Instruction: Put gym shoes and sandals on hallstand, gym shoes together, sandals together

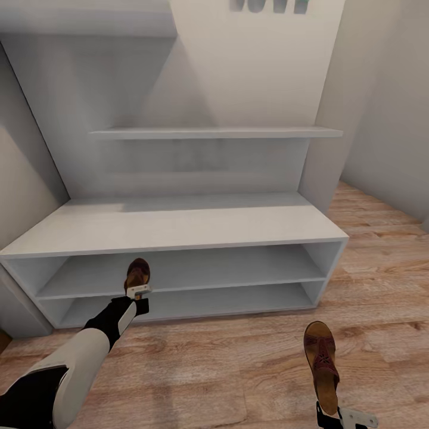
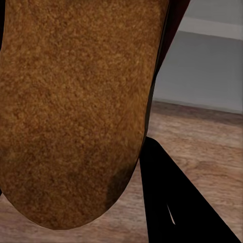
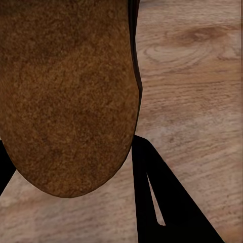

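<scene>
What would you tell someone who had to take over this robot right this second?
Left gripper: shut on one sandal, held at the front of the hallstand, level with its open tiers.
Right gripper: shut on the other sandal, held over the corridor floor to the right, short of the rack.
Done: both sandals are picked up.
Left: set both sandals side by side on a tier. No shoe is on the rack yet. The gym shoes are not in sight here, so find them, then place them together on the rack.
</scene>
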You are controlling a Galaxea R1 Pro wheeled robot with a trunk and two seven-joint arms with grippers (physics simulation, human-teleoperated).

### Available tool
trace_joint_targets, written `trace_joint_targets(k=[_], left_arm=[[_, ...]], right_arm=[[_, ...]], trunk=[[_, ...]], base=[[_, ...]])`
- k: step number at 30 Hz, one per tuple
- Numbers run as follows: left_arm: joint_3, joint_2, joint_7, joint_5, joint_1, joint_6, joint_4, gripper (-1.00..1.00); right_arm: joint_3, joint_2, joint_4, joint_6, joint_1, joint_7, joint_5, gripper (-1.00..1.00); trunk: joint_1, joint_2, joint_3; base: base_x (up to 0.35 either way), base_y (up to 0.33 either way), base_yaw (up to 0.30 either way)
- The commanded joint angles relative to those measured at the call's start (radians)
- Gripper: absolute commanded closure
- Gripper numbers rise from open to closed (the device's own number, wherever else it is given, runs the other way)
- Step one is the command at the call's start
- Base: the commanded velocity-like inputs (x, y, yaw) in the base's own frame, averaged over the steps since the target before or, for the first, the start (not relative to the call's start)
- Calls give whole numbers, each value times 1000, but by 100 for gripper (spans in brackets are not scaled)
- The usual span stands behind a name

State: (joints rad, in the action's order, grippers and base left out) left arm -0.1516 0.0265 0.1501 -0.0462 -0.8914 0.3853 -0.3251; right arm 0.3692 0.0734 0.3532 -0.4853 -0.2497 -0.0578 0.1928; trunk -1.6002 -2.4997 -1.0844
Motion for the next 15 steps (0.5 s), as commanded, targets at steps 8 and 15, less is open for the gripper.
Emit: trace_joint_targets(k=[8, 15], left_arm=[[-2, 0, 4, 0, 2, 5, -2, 100], [-2, 1, 5, -1, -1, 4, -3, 100]], right_arm=[[6, -6, 1, -5, -1, -28, 5, 100], [4, -23, 0, -4, -1, -177, 2, 100]], trunk=[[0, 0, -1], [0, 0, -1]], base=[[0, 0, 0], [0, 0, 0]])
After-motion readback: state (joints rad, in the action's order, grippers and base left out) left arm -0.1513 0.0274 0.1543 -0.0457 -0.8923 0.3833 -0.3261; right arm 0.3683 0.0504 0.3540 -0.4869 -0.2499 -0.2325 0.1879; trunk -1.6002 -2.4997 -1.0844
